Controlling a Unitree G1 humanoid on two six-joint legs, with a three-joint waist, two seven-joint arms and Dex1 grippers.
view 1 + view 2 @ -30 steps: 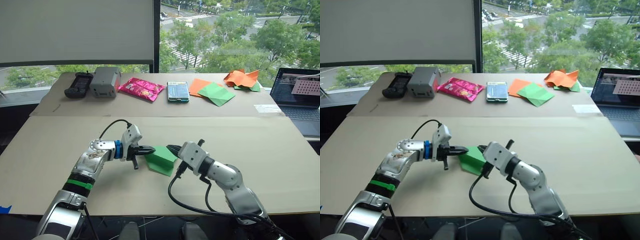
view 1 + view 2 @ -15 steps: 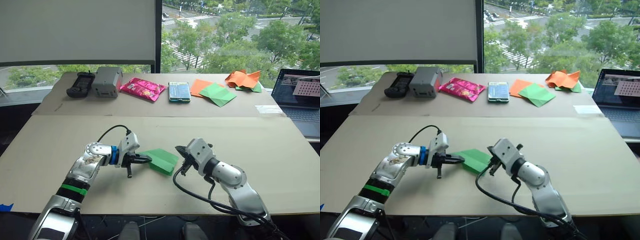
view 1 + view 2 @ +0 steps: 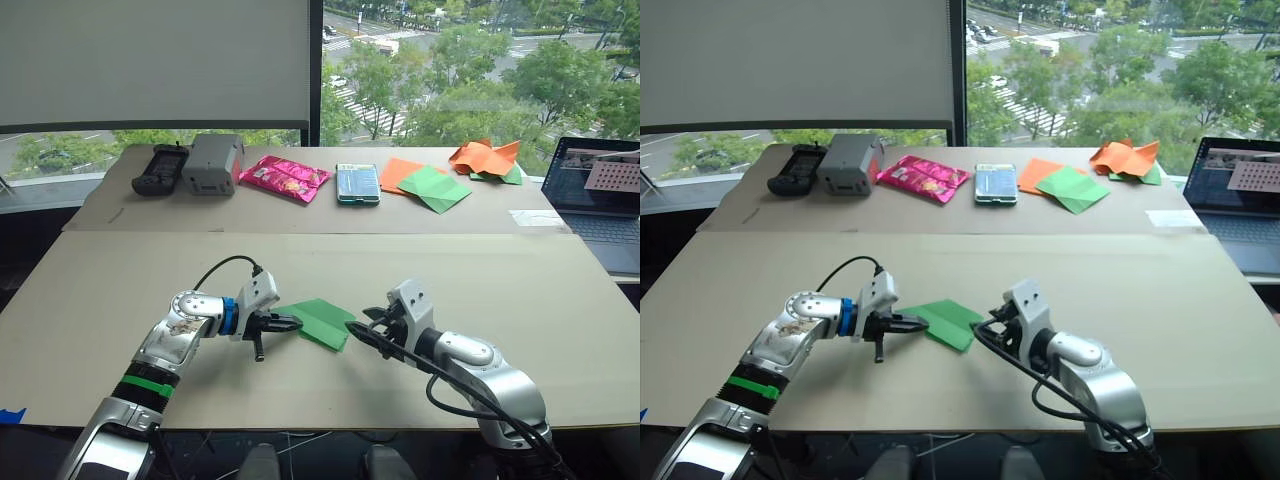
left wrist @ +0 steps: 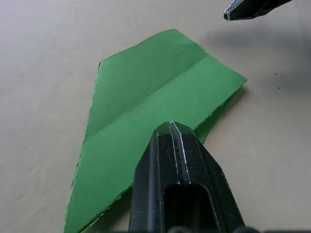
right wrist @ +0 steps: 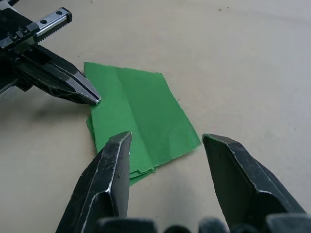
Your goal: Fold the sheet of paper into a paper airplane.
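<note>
The paper airplane (image 3: 318,322), a bright green wedge of layered flaps with a crease running along its upper face, lies flat on the near cardboard-covered table (image 3: 560,300), between the robot's two grippers. The left gripper (image 3: 292,322) has its two black fingers pressed together, tips resting at the paper's left edge; the left wrist view shows the closed tips (image 4: 170,127) sitting over the green surface, though whether they pinch a layer cannot be told. The right gripper (image 3: 362,327) hovers just beside the wedge's right corner with its fingers (image 5: 112,165) spread apart, holding nothing; the paper's layered edge shows between them in the right wrist view.

On the far table (image 3: 300,215) by the window stand, from left to right, a black handheld controller (image 3: 156,170), a grey box-shaped device (image 3: 210,163), a pink snack packet (image 3: 282,177) and a teal packet (image 3: 356,184); print on both packets is too small to read. Farther right lie a flat orange sheet (image 3: 398,172) partly under a duller green diamond-shaped sheet (image 3: 434,188), then a crumpled orange-and-green paper heap (image 3: 486,158). An open laptop (image 3: 600,195) sits at the right edge, its screen text unreadable. A white label (image 3: 534,217) lies near it. Nothing stands between the grippers and the paper.
</note>
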